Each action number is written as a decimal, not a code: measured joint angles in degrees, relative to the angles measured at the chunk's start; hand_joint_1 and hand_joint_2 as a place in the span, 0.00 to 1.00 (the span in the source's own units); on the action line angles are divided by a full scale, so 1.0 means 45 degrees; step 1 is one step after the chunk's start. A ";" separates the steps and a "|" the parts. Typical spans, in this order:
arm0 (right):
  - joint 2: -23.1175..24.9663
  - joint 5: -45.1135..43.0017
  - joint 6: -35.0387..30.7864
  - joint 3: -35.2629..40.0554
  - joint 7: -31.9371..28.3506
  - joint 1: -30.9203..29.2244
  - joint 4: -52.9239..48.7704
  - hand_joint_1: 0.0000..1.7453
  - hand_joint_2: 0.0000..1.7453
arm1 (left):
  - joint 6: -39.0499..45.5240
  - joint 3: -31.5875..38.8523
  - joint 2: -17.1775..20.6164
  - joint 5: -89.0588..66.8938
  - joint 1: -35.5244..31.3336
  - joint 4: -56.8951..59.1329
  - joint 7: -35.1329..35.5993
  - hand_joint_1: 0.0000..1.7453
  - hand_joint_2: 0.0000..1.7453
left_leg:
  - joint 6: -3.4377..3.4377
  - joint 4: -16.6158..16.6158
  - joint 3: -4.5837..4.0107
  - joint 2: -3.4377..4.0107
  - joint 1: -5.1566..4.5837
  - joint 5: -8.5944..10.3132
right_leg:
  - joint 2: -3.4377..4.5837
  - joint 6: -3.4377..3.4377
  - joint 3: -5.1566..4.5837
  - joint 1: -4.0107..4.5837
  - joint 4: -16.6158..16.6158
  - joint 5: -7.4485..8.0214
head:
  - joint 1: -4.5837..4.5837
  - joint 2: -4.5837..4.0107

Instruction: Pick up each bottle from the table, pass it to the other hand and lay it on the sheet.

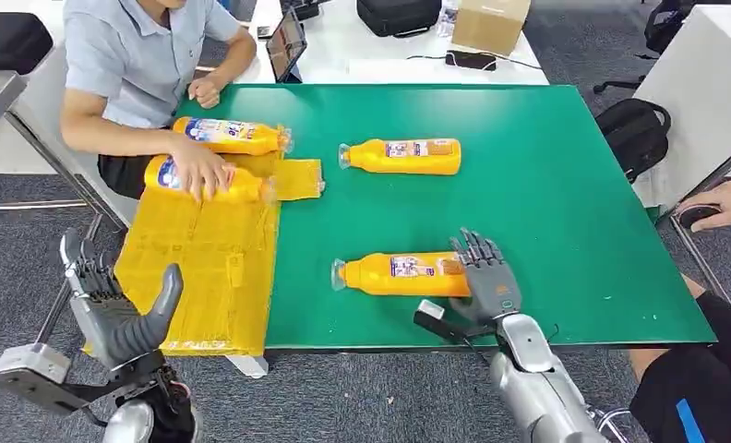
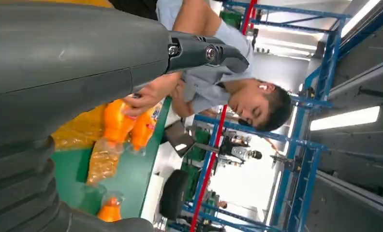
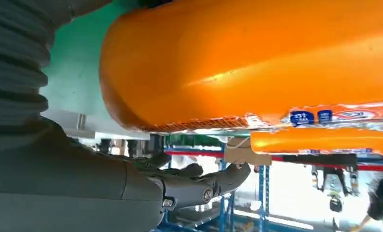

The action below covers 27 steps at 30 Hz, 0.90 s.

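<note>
An orange bottle (image 1: 399, 274) lies on its side near the front edge of the green table (image 1: 565, 185), cap to the left. My right hand (image 1: 486, 277) is at its base end, fingers stretched over it and thumb spread below, not closed. Up close the bottle (image 3: 257, 63) sits just above the thumb (image 3: 199, 186). A second bottle (image 1: 403, 156) lies farther back. Two more bottles (image 1: 228, 136) (image 1: 205, 182) lie on the yellow sheet (image 1: 205, 268), where a person's hand (image 1: 200, 169) rests on one. My left hand (image 1: 113, 305) is raised off the table's left end, open and holding nothing.
A person (image 1: 149, 55) sits at the table's far left corner. Behind stands a white table with a tablet (image 1: 286, 44), a black bag (image 1: 399, 14) and a cardboard box (image 1: 489, 23). A backpack (image 1: 634, 134) and another person's hand (image 1: 726, 203) are at the right.
</note>
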 measured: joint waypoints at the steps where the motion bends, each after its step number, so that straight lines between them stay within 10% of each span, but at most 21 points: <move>1: 0.0034 -0.0005 0.0073 0.0000 0.0005 -0.0193 0.0286 0.00 1.00 | -0.0049 -0.0005 0.0000 0.0015 -0.0058 0.0073 0.0024 0.00 1.00 | 0.0000 0.0000 0.0006 0.0002 0.0000 0.0000 | 0.0001 0.0000 0.0003 0.0000 -0.0001 0.0000 | 0.0005 0.0000; 12: 0.0267 0.0107 0.3186 -0.0015 0.0782 -0.1998 0.2397 0.01 1.00 | -0.0704 0.0005 0.0000 0.0568 -0.0318 0.0505 0.0408 0.00 1.00 | -0.0001 -0.0004 0.0239 0.0065 0.0001 -0.0067 | 0.0077 -0.0012 0.0056 0.0005 -0.0018 -0.0021 | 0.0005 0.0000; 14: 0.0277 0.0107 0.3186 -0.0019 0.0782 -0.2084 0.2529 0.92 1.00 | -0.0719 0.0005 0.0000 0.0578 -0.0321 0.0519 0.0418 0.00 1.00 | 0.0001 -0.0004 0.0244 0.0063 0.0001 -0.0063 | 0.0078 -0.0009 0.0064 0.0006 -0.0017 -0.0014 | 0.0005 0.0000; 15: 0.0277 0.0107 0.3196 -0.0019 0.0782 -0.2113 0.2578 0.98 1.00 | -0.0724 0.0010 0.0000 0.0583 -0.0321 0.0534 0.0422 0.00 1.00 | 0.0001 -0.0004 0.0248 0.0063 0.0001 -0.0060 | 0.0078 -0.0010 0.0067 0.0007 -0.0016 -0.0011 | 0.0010 0.0000; 27: 0.0184 -0.0651 0.4031 -0.0112 -0.0107 -0.2273 0.3063 1.00 1.00 | -0.1083 0.0063 0.0000 0.0981 -0.0549 0.0883 0.0564 0.00 1.00 | 0.0006 -0.0003 0.0289 0.0063 0.0002 -0.0053 | 0.0082 -0.0006 0.0123 0.0009 -0.0020 -0.0013 | 0.0005 0.0000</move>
